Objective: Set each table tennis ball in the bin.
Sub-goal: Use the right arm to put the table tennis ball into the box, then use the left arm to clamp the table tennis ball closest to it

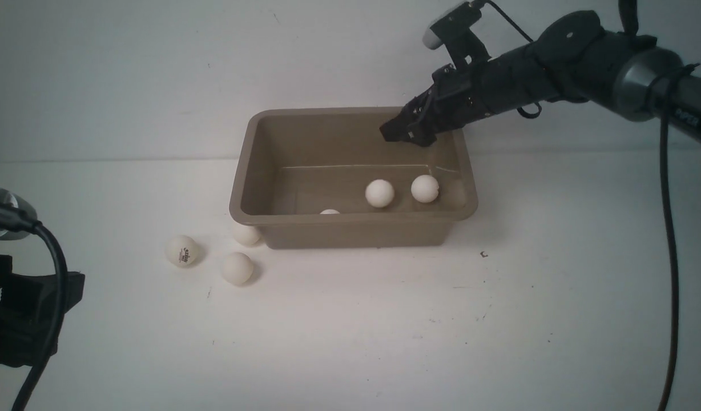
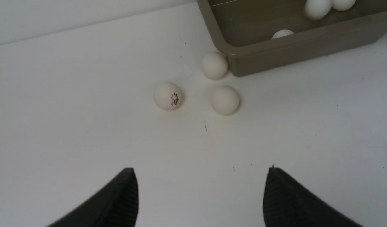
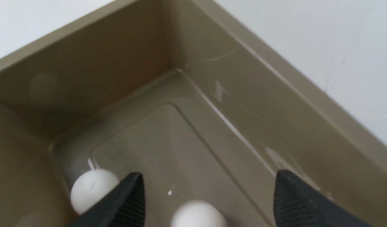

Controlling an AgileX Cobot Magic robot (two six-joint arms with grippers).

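Three of the six table tennis balls [image 1: 379,193] lie on the floor of the bin [image 1: 355,235]. Two sit side by side toward its right end. A third ball [image 1: 329,212] rests against the near wall, with only its top showing over the rim in the front view. By that count the task is about half done.

The other three sit on the worktop [image 1: 385,331] off the bin's near-left corner. A plain ball [image 1: 246,234] is tucked against that corner and a second plain ball [image 1: 237,268] lies a little nearer the robot. The marked ball [image 1: 182,250] (small dark print facing the camera) is farthest left. All are matte, off-white and alike, each far smaller than the taupe tub with its rolled rim and sloping walls.

The right gripper [image 3: 207,175] hangs over the bin's far right corner, jaws wide with nothing between them. The left gripper [image 2: 201,170], also wide and empty, hovers high over the worktop, apart from the three loose balls, which look to be its job.
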